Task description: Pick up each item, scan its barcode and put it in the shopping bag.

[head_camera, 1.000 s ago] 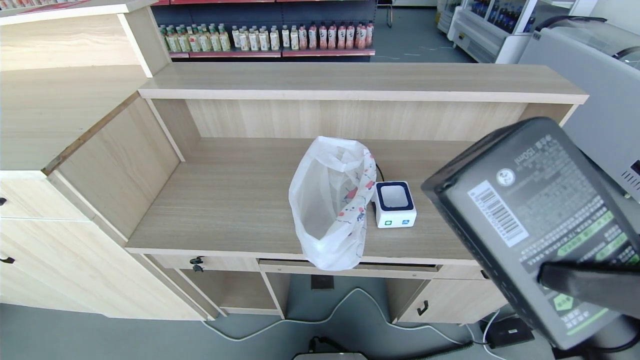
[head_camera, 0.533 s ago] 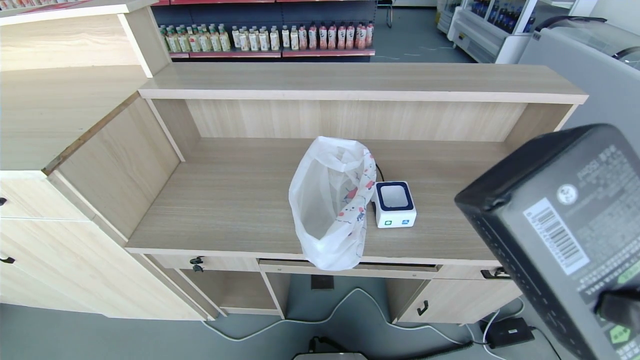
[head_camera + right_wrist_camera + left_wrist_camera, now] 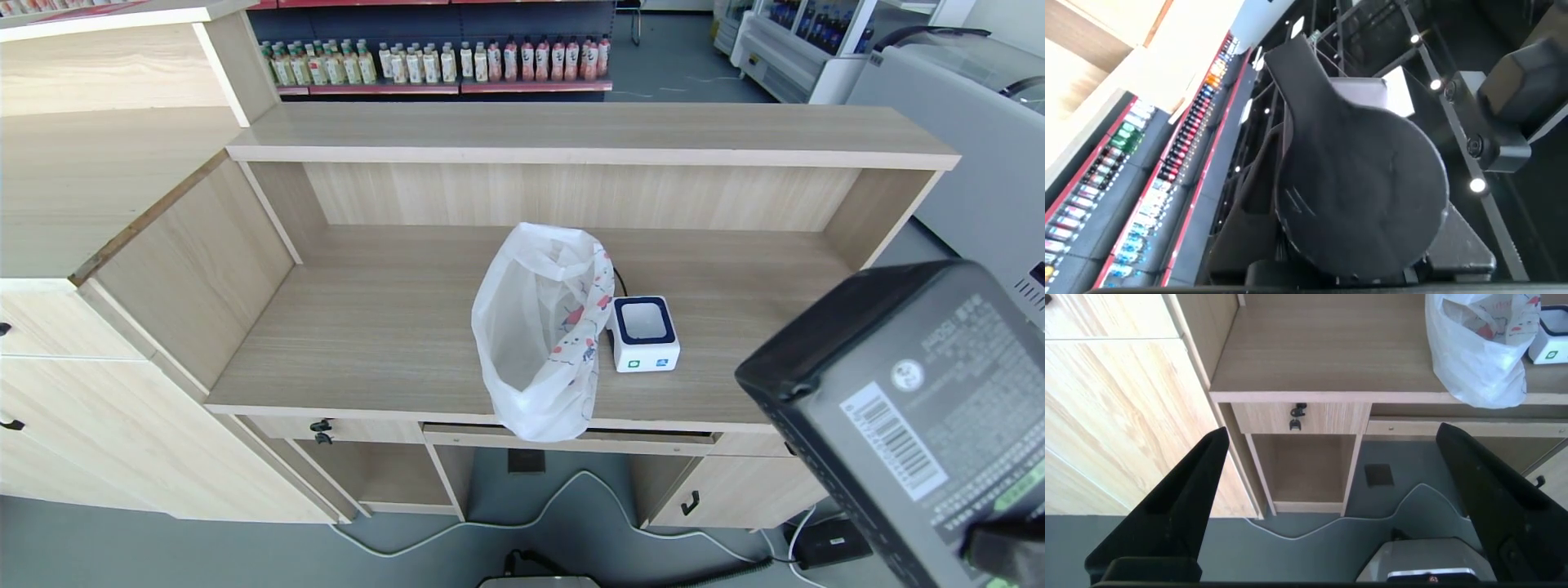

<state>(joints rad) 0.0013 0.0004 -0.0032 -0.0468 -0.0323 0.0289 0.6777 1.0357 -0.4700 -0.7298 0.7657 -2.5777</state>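
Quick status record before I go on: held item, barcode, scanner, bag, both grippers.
held item: dark item, clamped in the right gripper, at the robot's right, off the counter
barcode: barcode label faces up toward the head camera, not toward the scanner
scanner: scanner on the counter, window up, nothing over it
bag: shopping bag upright beside the scanner, mouth open
left: left gripper open, holding nothing, raised before the counter front

Left claw (image 3: 1333,441) gaping, right claw (image 3: 1008,551) gripping
The left claw is hanging empty with its fingers spread wide; the right claw is clamping a black container (image 3: 914,408), raised on the right side.
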